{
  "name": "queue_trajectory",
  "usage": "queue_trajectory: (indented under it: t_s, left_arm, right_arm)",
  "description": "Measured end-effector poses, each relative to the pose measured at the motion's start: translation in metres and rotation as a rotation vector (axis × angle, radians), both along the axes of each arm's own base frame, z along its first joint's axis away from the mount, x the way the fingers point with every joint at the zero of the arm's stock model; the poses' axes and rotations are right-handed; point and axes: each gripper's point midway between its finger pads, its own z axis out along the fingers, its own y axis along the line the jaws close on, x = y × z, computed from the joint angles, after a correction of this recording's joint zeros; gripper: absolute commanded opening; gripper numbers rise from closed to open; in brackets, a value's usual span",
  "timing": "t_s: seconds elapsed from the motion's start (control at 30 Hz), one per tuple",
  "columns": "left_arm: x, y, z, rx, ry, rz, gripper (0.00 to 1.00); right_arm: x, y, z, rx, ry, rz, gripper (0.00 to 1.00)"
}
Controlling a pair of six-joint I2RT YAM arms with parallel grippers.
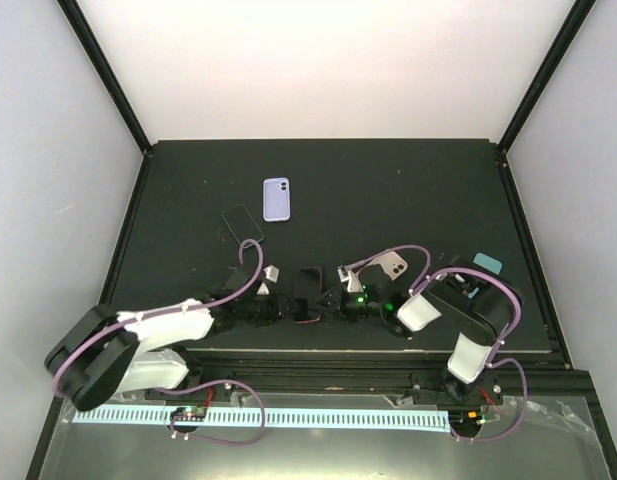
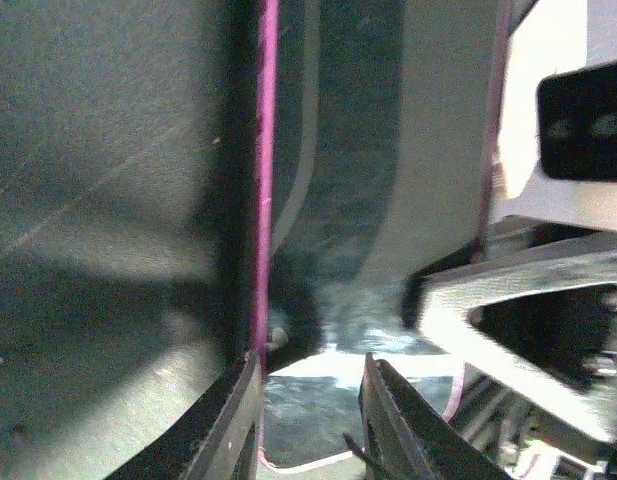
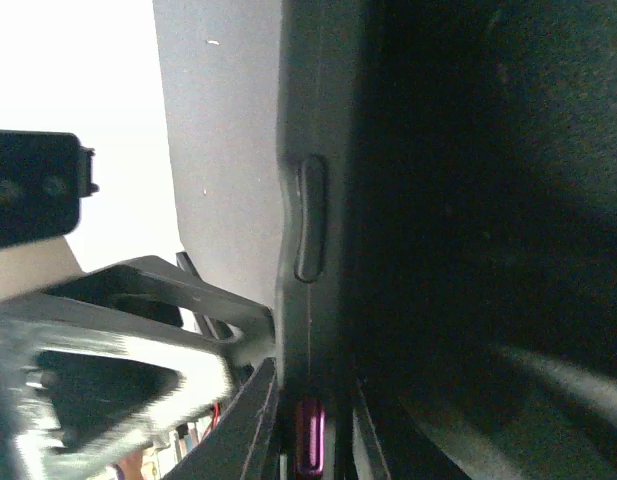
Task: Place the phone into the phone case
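Dark phone case: it is in the middle of the counter, near the front edge, between the two grippers; its long side runs from near to far.
Pink edge: a thin pink line shows at the near end of the dark phone case; I cannot tell whether a phone sits fully inside.
Right gripper: narrow and closed on the side of the dark phone case, just below the side button.
Left gripper: at the left side of the dark phone case; the fingers stand a little apart, and I cannot tell whether they grip it.
Lilac phone: lying flat, far and a little left, well apart from the grippers.
Clear case: just left of and nearer than the lilac phone.
White phone: on the right, beside the right arm.
Teal object: further right, partly hidden.
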Motion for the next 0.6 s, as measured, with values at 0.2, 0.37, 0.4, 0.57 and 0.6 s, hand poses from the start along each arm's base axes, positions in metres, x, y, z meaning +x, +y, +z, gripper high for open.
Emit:
queue_trajectory:
  t_s: [0.2,0.37,0.4,0.57,0.6]
  left_arm:
    - [0.023,0.021,0.062,-0.112,-0.169,0.067,0.64]
    - [0.033,0.044,0.109,-0.207,-0.306,0.116,0.74]
    - [0.033,0.049,0.118,-0.230,-0.331,0.120,0.75]
    - [0.026,0.054,0.147,-0.319,-0.398,0.084,0.77]
    - [0.024,0.052,0.153,-0.344,-0.408,0.067,0.77]
  right_arm:
    - [-0.006,0.001,0.018,0.021,-0.027,0.041,0.06]
    - [-0.013,0.006,0.064,0.119,-0.136,0.108,0.06]
    - [-0.015,0.007,0.073,0.138,-0.155,0.122,0.06]
    - [-0.030,0.009,0.122,0.256,-0.242,0.212,0.06]
    - [-0.035,0.009,0.132,0.285,-0.260,0.233,0.06]
